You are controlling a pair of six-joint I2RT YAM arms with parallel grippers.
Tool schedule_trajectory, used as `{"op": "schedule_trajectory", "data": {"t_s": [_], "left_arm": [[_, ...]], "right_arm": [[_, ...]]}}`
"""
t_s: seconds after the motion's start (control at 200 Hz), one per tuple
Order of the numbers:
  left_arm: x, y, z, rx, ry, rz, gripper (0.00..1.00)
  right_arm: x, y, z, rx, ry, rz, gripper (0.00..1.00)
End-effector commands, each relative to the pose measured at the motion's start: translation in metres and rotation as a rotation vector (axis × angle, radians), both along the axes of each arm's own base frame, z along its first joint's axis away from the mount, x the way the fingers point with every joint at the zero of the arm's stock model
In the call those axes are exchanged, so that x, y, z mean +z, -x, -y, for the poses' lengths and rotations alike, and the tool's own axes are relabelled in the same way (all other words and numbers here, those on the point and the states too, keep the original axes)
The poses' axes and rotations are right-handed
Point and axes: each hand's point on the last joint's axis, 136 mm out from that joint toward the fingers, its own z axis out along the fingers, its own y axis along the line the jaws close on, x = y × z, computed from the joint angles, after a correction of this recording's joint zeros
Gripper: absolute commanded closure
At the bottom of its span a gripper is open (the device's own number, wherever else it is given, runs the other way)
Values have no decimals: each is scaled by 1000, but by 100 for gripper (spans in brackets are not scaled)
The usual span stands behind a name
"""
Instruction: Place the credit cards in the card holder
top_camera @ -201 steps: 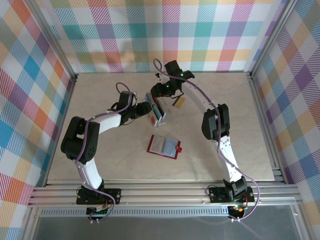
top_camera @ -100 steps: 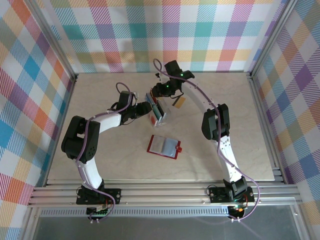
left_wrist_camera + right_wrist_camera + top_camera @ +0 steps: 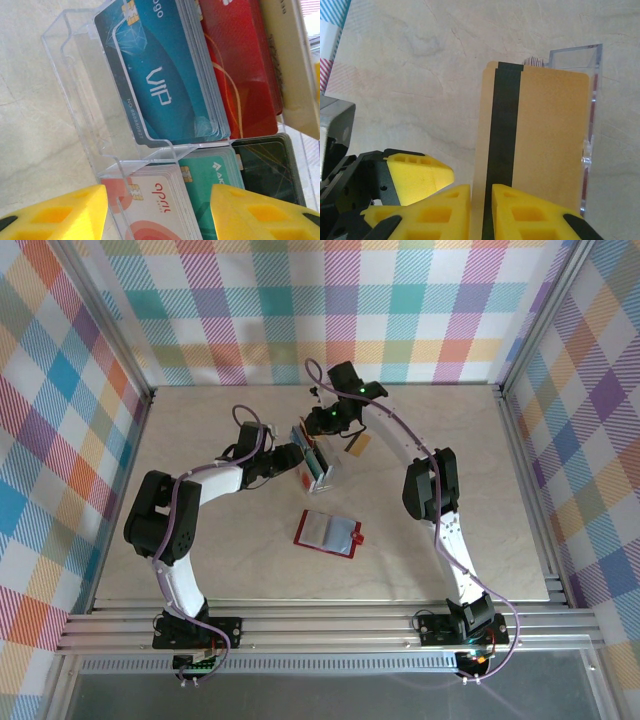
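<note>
The red card holder (image 3: 327, 532) lies open on the table, grey pockets up, in front of both arms. The credit cards stand in a clear slotted rack (image 3: 318, 468): a blue one (image 3: 160, 75), a red one (image 3: 240, 65), a teal one (image 3: 215, 175) and a white-red one (image 3: 155, 205). My right gripper (image 3: 481, 187) is closing on the edge of a gold card with a dark stripe (image 3: 540, 135), which stands at the rack's back. My left gripper (image 3: 157, 192) is open, its fingers on either side of the rack's low front corner.
A small gold piece (image 3: 357, 447) lies on the table just right of the rack. The clear rack's wall (image 3: 592, 100) rises beside the gold card. My left gripper's yellow finger (image 3: 420, 175) sits close to the right fingers. Plaid walls surround the table.
The right jaws have closed in on the gold card. Neither arm has visibly shifted, and the left jaws stand as before.
</note>
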Motion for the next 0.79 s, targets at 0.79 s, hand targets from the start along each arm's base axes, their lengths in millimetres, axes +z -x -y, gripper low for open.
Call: {"op": "schedule_trajectory", "data": {"t_s": [0.79], "left_arm": [[16,-12,-1,7,26,13,43]], "right_arm": [[31,-4,18,-70,8,59,100]]}}
